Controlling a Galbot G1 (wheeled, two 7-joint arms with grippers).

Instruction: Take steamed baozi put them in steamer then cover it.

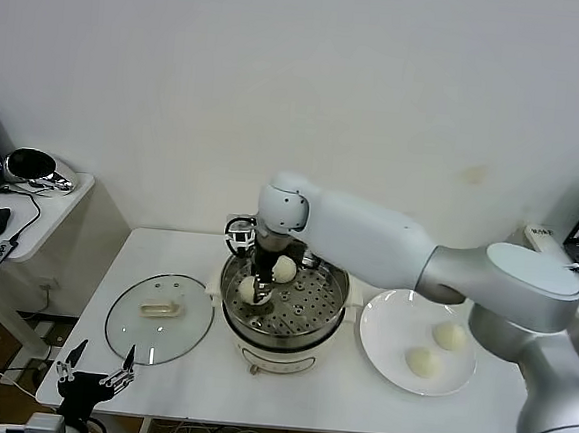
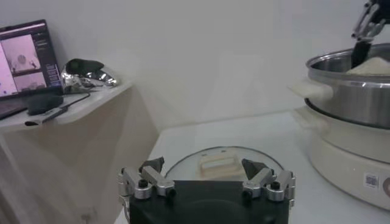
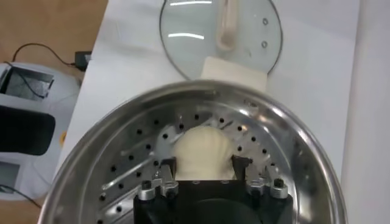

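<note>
2 steamed baozi (image 1: 268,280) sit in the steamer (image 1: 312,314) on its perforated tray; 2 more wait on the white plate (image 1: 388,335) to its right. The right gripper (image 3: 206,173) reaches down into the pot, its claw pinching 1 bun (image 3: 202,152) low over the tray. The left gripper (image 2: 207,181) hangs idle, claw spread, near the table's front left corner. The cover (image 1: 159,317) lies flat beside the steamer, not yet placed. Roughly half the loading looks done
</note>
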